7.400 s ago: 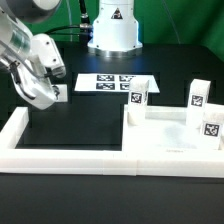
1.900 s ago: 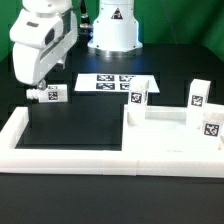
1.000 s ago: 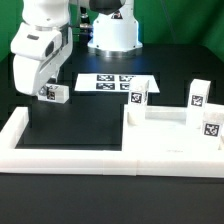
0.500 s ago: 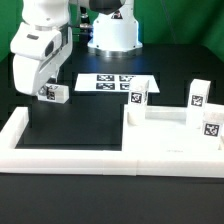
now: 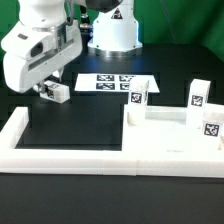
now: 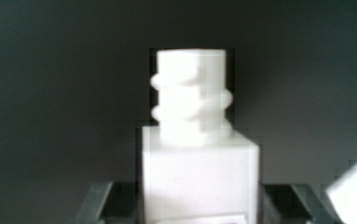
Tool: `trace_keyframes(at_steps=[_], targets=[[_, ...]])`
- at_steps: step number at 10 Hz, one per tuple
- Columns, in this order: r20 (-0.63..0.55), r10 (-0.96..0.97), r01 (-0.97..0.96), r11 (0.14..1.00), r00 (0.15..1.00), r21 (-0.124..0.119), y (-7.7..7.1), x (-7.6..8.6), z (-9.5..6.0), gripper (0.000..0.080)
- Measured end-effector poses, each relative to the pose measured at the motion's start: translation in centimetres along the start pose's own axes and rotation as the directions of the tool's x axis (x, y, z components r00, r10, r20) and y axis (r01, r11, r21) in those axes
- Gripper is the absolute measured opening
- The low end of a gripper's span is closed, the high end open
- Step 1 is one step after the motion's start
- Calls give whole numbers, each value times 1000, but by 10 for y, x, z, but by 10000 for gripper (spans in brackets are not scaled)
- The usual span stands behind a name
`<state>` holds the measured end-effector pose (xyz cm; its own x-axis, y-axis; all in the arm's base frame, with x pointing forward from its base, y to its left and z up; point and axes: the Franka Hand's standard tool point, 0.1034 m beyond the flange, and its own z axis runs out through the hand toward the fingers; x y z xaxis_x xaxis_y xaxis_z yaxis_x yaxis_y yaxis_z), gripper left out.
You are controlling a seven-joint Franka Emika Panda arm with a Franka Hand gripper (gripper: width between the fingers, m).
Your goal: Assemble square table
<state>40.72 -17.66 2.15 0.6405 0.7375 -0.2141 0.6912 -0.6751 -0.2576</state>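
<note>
While the gripper [image 5: 47, 93] clasped one tagged leg [image 5: 56, 91] above the table, three legs [image 5: 197, 95] stood upright inside the border wall [image 5: 70, 156]; tags carried patterns, no legible writing.

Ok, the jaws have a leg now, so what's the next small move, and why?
Probably turn the leg about where it is, then let it go. The gripper is shut on the leg and holds it lying sideways, off the table. In the wrist view its threaded end points away from the jaws. The tabletop, with three more legs, waits inside the border wall.
</note>
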Motion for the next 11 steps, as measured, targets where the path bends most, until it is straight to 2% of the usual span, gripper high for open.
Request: trace_keyframes(at_steps=[1, 2, 4, 7, 8, 10, 11], targets=[[33, 99, -102, 990, 995, 95, -4, 8, -5, 289], [32, 151, -154, 981, 988, 120, 0, 16, -9, 289], [10, 96, -97, 992, 995, 77, -2, 18, -11, 289], [13, 125, -125, 989, 992, 84, -3, 16, -9, 290], [-2, 234, -233, 969, 972, 85, -9, 6, -2, 290], [-36, 365, -362, 929, 930, 70, -24, -6, 8, 290], [-28, 402, -399, 913, 915, 82, -28, -7, 12, 290]])
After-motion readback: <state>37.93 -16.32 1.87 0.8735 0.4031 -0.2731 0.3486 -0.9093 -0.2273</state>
